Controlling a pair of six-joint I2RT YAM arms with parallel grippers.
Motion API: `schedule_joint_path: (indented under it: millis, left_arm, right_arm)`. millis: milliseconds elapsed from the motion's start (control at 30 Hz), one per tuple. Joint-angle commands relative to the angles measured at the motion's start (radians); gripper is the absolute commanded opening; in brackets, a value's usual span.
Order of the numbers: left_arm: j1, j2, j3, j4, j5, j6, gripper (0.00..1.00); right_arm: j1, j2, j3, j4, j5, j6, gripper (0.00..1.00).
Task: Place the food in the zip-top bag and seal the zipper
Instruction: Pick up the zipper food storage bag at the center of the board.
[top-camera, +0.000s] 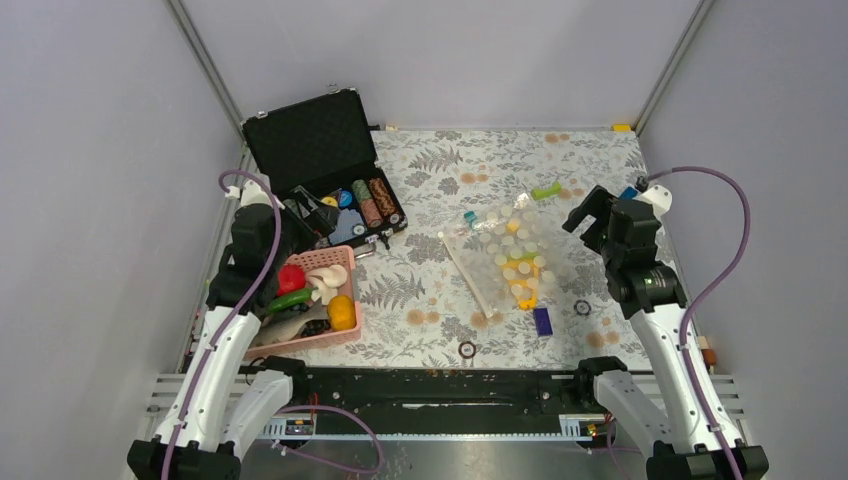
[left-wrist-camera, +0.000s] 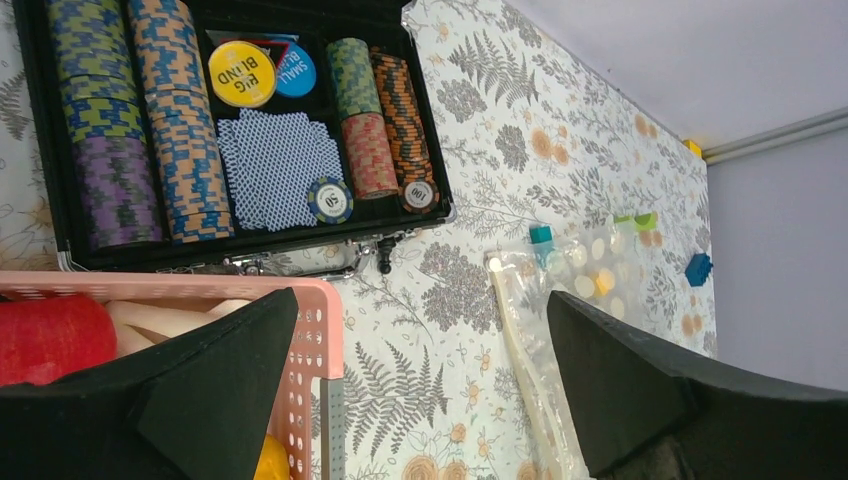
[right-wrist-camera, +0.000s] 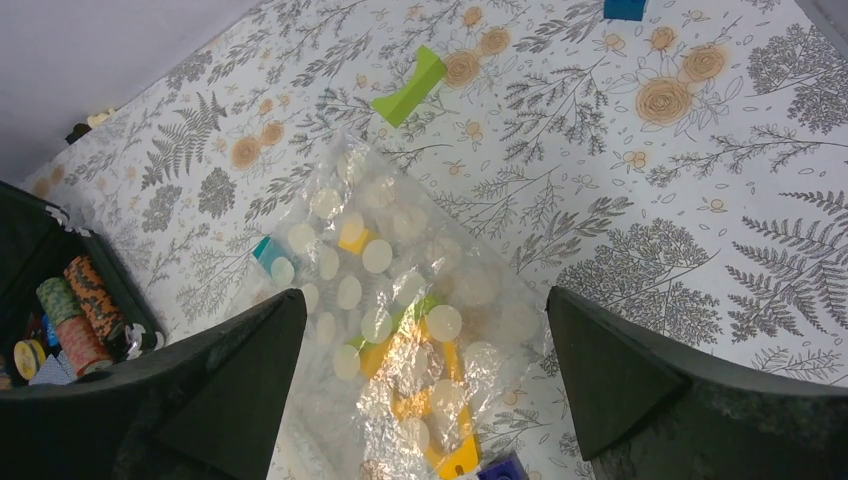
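- near left edge of the bench (top-camera: 430, 190): pink basket (left-wrist-camera: 315, 340) loaded with the food, namely red fruit (top-camera: 291, 278), green vegetable (top-camera: 290, 299), white mushrooms (top-camera: 328, 282), orange (top-camera: 342, 312) and grey fish (top-camera: 283, 328); by the look of it, packing not yet begun.
- just over the basket's far end: left tool (left-wrist-camera: 422, 300), jaws spread wide, gripping nothing.
- right of centre, well apart from the basket: zip-top bag (top-camera: 510, 262), lying flat and crinkled, clear with white dots; yellow piece showing through, inside or underneath cannot be told.
- along the bag's side facing the basket: zipper (top-camera: 466, 272), a pale narrow strip; pressed shut or not, cannot tell.
- above the bag's right side: right tool (right-wrist-camera: 425, 295), jaws fully apart, empty.
- likely handling: bag light, floppy and slick, apt to slide and collapse; best pinched on the stiffer zipper strip near one end to lift one lip. toy foods light and firm, round ones apt to roll; best gripped across the middle.
- far left corner: open black case (top-camera: 310, 145) of striped poker chips (top-camera: 380, 203), to be left alone; green piece (top-camera: 545, 190) beyond the bag.
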Motion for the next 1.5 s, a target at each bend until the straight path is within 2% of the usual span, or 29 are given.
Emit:
schedule_joint_path:
  millis: [0, 100, 233, 367, 433, 567, 700, 800, 900, 1167, 1467]
  left_arm:
    - [0.002, -0.015, -0.008, 0.074, 0.065, 0.019, 0.99]
    - [0.002, -0.009, -0.014, 0.079, 0.077, 0.019, 0.99]
    - [0.001, 0.009, -0.024, 0.101, 0.114, 0.02, 0.99]
    - [0.002, 0.041, -0.032, 0.134, 0.171, 0.02, 0.99]
    - [0.001, 0.066, -0.042, 0.155, 0.204, 0.013, 0.99]
    - [-0.009, 0.108, -0.04, 0.162, 0.222, -0.001, 0.99]
    - [-0.035, 0.134, -0.047, 0.164, 0.228, -0.004, 0.99]
    - [-0.062, 0.14, -0.055, 0.165, 0.222, 0.001, 0.99]
    - [-0.071, 0.142, -0.065, 0.163, 0.219, 0.003, 0.99]
    - [-0.074, 0.141, -0.082, 0.158, 0.212, 0.024, 0.99]
    - [-0.073, 0.175, -0.075, 0.158, 0.22, 0.036, 0.99]
  right_arm:
    - [0.0, -0.044, -0.018, 0.029, -0.081, -0.074, 0.98]
    - [-0.001, -0.061, -0.059, 0.093, -0.218, -0.121, 0.98]
    - [0.0, -0.012, -0.026, 0.097, -0.509, -0.192, 0.98]
    - [0.057, 0.118, 0.06, 0.021, -0.602, -0.198, 0.98]
    - [0.151, 0.199, 0.104, -0.021, -0.548, -0.233, 0.99]
    - [0.428, 0.373, 0.188, -0.092, -0.251, -0.296, 0.98]
    - [0.613, 0.581, 0.284, -0.188, -0.011, -0.319, 0.98]
    - [0.699, 0.717, 0.344, -0.227, 0.13, -0.358, 0.98]
    - [0.734, 0.822, 0.386, -0.251, 0.254, -0.362, 0.98]
    - [0.758, 0.97, 0.412, -0.251, 0.25, -0.399, 0.93]
    - [0.79, 0.998, 0.413, -0.246, 0.216, -0.421, 0.93]
